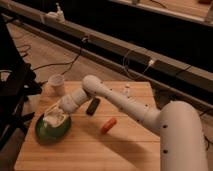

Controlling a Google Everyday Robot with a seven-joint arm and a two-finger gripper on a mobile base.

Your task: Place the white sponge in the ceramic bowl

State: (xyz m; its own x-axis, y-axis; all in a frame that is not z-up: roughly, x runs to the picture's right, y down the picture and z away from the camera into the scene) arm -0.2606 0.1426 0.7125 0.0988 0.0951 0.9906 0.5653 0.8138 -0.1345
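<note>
The ceramic bowl (pixel 44 133), green inside with a dark rim, sits at the table's left front. My gripper (pixel 55 118) hovers above it, coming from the right, with the white arm stretched across the table. The white sponge (pixel 52 121) shows as a pale patch at the gripper's tip, at the bowl. I cannot tell whether it rests on the bowl or is still held.
A small white cup (pixel 57 84) stands behind the bowl. A dark flat item (pixel 93 106) and an orange carrot-like item (pixel 108 125) lie mid-table. A white tube (pixel 126 91) stands at the back. Cables run across the floor behind the wooden table (pixel 100 155).
</note>
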